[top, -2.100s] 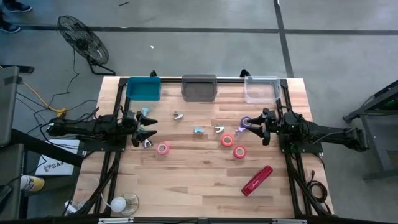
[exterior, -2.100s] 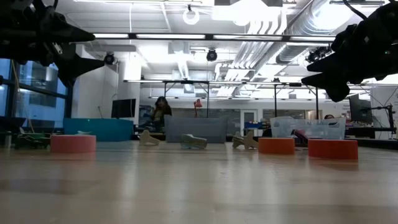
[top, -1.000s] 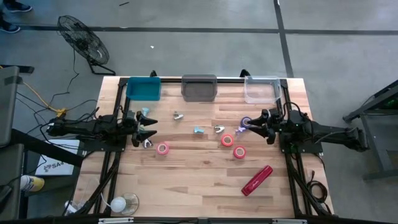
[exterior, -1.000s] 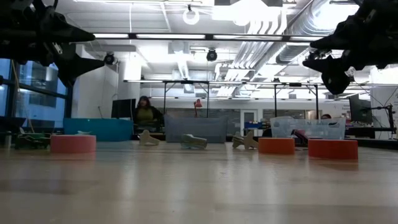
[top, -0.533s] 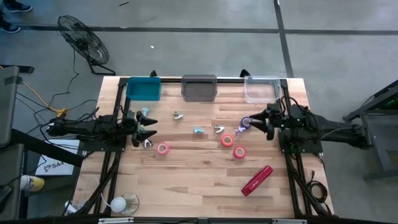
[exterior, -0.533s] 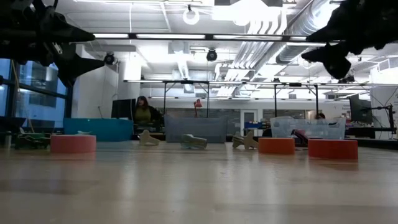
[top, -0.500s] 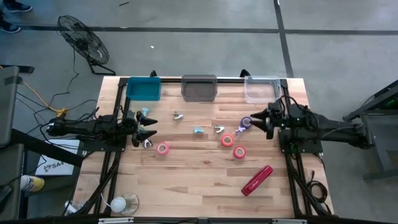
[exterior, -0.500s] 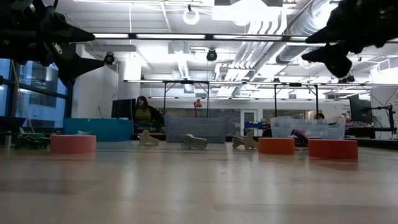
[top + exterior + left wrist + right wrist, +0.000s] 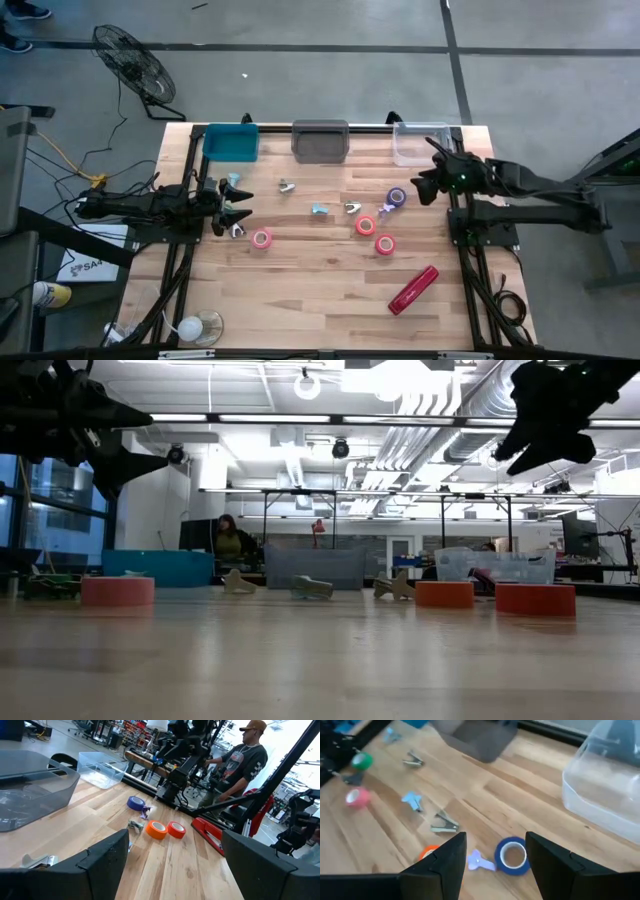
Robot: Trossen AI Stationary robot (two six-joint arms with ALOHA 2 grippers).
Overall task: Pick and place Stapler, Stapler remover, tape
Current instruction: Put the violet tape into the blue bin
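The red stapler (image 9: 413,289) lies flat near the table's right near corner and also shows in the left wrist view (image 9: 207,832). A purple tape roll (image 9: 396,198), an orange one (image 9: 365,226), a red one (image 9: 385,244) and a pink one (image 9: 261,239) lie flat mid-table. Small staple removers (image 9: 352,208) (image 9: 319,209) (image 9: 287,186) lie among them. My right gripper (image 9: 424,178) hangs open, high above the purple roll (image 9: 512,855), holding nothing. My left gripper (image 9: 238,203) waits open at the table's left side.
A teal bin (image 9: 231,141), a grey bin (image 9: 320,140) and a clear bin (image 9: 420,143) stand in a row along the far edge. A green roll (image 9: 232,180) lies by the left gripper. Bare wood spans the near half. A person stands beyond the table (image 9: 245,757).
My right gripper has risen well above the table and drawn back toward the far right corner, near the clear bin, staying open. No object on the table has moved.
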